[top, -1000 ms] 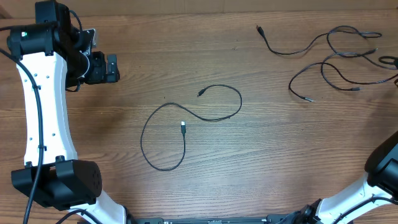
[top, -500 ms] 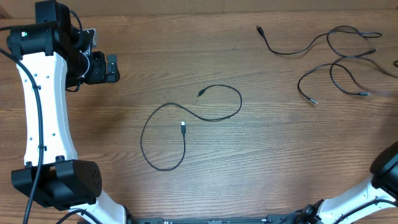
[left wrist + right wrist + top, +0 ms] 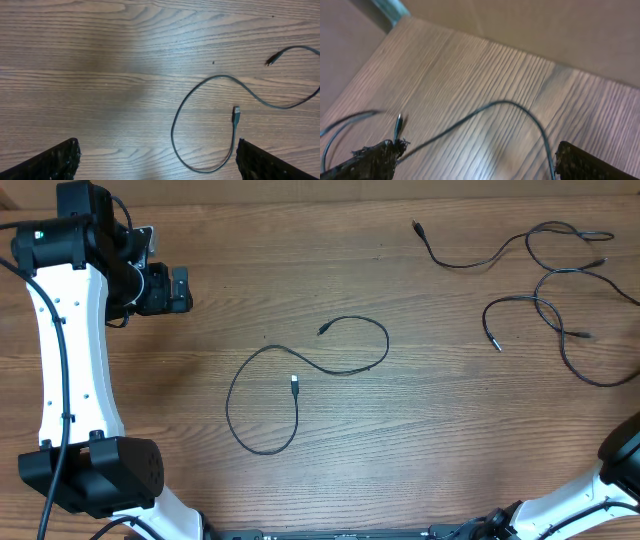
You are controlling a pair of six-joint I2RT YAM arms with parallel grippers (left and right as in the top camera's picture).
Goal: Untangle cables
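Observation:
One thin black cable (image 3: 229, 402) lies alone in a loose loop at the table's middle; in the left wrist view the same cable (image 3: 220, 76) shows its plug (image 3: 236, 111). At the far right two more cables (image 3: 470, 265) (image 3: 565, 355) lie crossing each other. My left gripper (image 3: 183, 290) hovers at the upper left, open and empty (image 3: 157, 160). My right gripper (image 3: 475, 160) does not show in the overhead view. Its wrist view shows it open, low over the table, with an arch of cable (image 3: 505, 102) lying between the fingers and a plug (image 3: 398, 122) by the left finger (image 3: 375, 160).
The white left arm (image 3: 70, 360) runs down the table's left side to its base (image 3: 95, 475). Part of the right arm (image 3: 620, 455) shows at the bottom right corner. The table's far edge and a pale wall (image 3: 545, 25) show in the right wrist view.
The lower right cable was drawn toward the right edge; it now lies slack, its loop spread toward the lower right. The middle cable and the left arm have not moved.

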